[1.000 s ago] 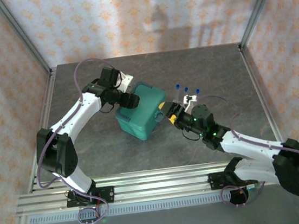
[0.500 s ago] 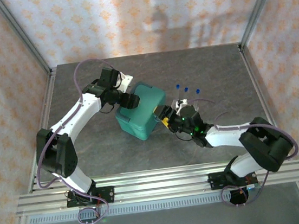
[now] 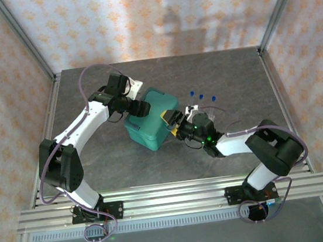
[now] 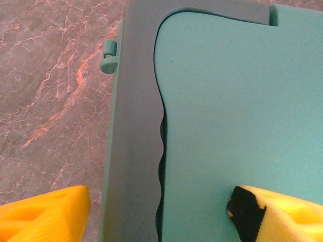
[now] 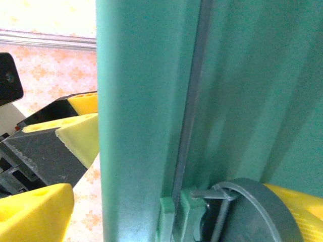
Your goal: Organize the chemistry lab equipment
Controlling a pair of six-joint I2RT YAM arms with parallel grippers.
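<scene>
On the grey table (image 3: 232, 71) the teal hinged case (image 3: 150, 125) sits mid-surface, closed, with both arms at it. The left gripper (image 3: 142, 107) is over the case's far left edge, jaws spread wide, one yellow finger (image 4: 43, 214) past the rim above the table and the other over the lid. The right gripper (image 3: 172, 124) is at the case's right wall, jaws also wide, holding nothing. The blue-capped test tubes (image 3: 201, 97) stand upright just behind the right gripper, apart from it.
</scene>
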